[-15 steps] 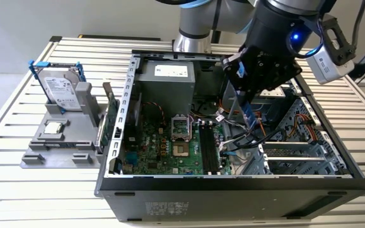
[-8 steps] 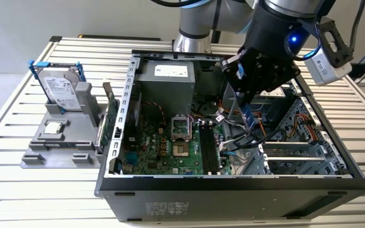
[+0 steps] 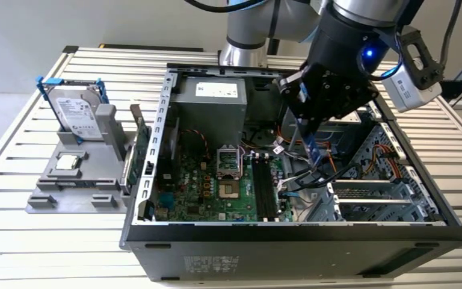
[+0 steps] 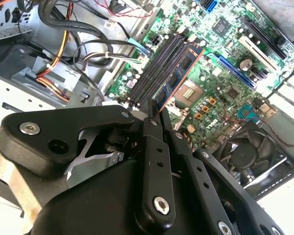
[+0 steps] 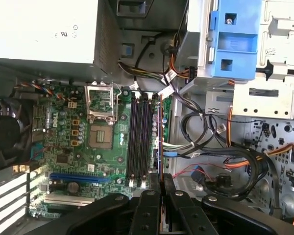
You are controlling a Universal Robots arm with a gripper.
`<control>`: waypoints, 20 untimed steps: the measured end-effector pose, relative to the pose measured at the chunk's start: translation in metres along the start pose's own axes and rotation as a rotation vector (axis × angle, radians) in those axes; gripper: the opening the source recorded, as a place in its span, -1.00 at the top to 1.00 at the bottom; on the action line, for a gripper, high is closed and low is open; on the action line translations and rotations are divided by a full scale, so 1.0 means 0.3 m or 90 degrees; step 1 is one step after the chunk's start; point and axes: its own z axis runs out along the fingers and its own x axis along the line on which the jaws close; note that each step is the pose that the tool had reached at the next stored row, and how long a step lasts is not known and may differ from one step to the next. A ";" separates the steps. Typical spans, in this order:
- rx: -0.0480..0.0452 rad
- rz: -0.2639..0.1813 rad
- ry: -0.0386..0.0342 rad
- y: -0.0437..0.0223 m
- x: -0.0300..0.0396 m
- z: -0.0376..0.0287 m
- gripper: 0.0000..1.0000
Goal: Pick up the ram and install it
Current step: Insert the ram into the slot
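My hand is clamped on the ram, edge-down above the outer DIMM slots, not yet seated. Risk: any tilt/offset vs. the slot jams it; cables just beside could snag.

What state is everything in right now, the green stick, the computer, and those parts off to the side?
Ram: clamped in the jaws, hanging over the motherboard, not in a slot.
Memory slots: empty.
Processor socket: cover lifted, no chip inside.
Computer case: lying on its side, open.
Hard drive: standing upright in the grey holder.
Processor chip: lying flat on that holder.
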 end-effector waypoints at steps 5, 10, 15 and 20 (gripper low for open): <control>-0.0001 0.001 -0.0002 0.001 0.000 0.009 1.00; -0.0001 0.001 -0.0004 0.001 0.000 0.018 1.00; -0.0001 0.001 -0.0004 0.001 0.000 0.025 1.00; -0.0001 0.001 -0.0004 0.001 0.000 0.033 1.00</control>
